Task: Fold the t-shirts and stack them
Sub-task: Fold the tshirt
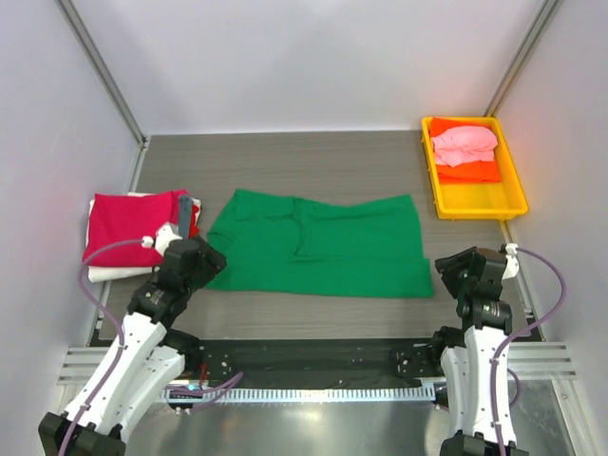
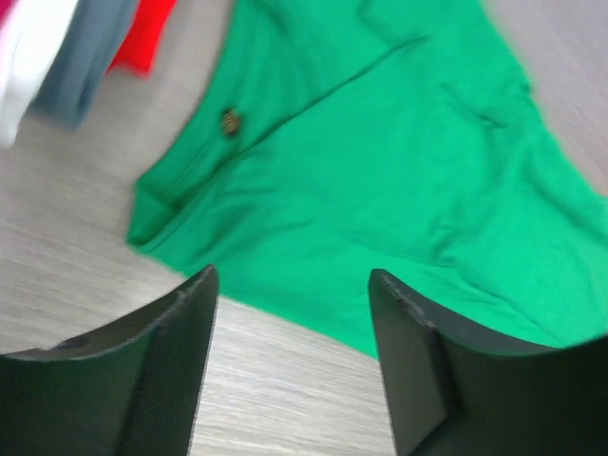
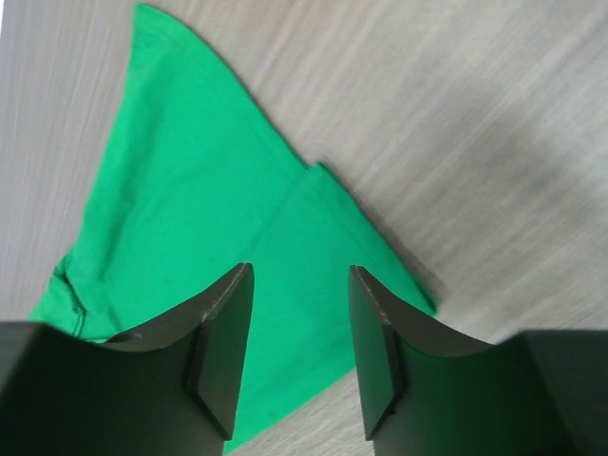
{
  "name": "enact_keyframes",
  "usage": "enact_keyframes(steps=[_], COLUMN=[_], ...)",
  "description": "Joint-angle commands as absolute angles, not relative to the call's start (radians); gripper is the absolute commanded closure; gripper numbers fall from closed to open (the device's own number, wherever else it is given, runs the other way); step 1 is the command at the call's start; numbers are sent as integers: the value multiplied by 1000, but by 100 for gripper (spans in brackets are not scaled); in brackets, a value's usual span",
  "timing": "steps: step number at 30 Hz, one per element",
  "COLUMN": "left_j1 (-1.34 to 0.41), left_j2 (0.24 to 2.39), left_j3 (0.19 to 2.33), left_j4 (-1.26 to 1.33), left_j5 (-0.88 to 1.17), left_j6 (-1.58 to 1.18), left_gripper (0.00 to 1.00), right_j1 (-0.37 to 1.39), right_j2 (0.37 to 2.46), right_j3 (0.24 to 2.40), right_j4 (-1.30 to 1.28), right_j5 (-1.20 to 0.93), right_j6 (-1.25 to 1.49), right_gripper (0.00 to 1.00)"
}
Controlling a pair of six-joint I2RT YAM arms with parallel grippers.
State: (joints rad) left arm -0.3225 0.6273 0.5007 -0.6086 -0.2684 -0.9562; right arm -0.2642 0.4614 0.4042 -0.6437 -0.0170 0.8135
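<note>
A bright green t-shirt [image 1: 318,242] lies folded into a wide band across the middle of the table. My left gripper [image 1: 211,258] hovers over its left near corner, open and holding nothing. In the left wrist view the left gripper [image 2: 293,285] straddles the near hem of the green t-shirt [image 2: 380,161]. My right gripper [image 1: 448,271] hangs open beside the shirt's right end. In the right wrist view the right gripper [image 3: 300,275] sits above the green t-shirt [image 3: 190,218] with nothing between its fingers. A stack at the left has a crimson t-shirt [image 1: 128,223] on top of a white one [image 1: 104,273].
A yellow tray [image 1: 475,201] at the back right holds an orange t-shirt [image 1: 467,172] with a pink one [image 1: 464,144] on it. Grey [image 2: 81,57] and red [image 2: 147,33] cloth edges show on the stack's right side. Walls close in the table [image 1: 313,161] on three sides.
</note>
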Motion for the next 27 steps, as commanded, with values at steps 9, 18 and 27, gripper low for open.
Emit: enact_keyframes(steps=[9, 18, 27], left_j1=[-321, -258, -249], left_j2=[1115, 1521, 1758], left_j3=[879, 1046, 1212], left_j4=[-514, -354, -341], left_j5=[-172, -143, -150], left_j6=[-716, -723, -710], left_gripper=[36, 43, 53], right_j1=[-265, -222, -167], right_j2=[951, 1147, 1287], right_j3=[661, 787, 874], right_j4=[-354, -255, -247], right_j5=[-192, -216, -196], right_j6=[673, 655, 626], right_gripper=[59, 58, 57])
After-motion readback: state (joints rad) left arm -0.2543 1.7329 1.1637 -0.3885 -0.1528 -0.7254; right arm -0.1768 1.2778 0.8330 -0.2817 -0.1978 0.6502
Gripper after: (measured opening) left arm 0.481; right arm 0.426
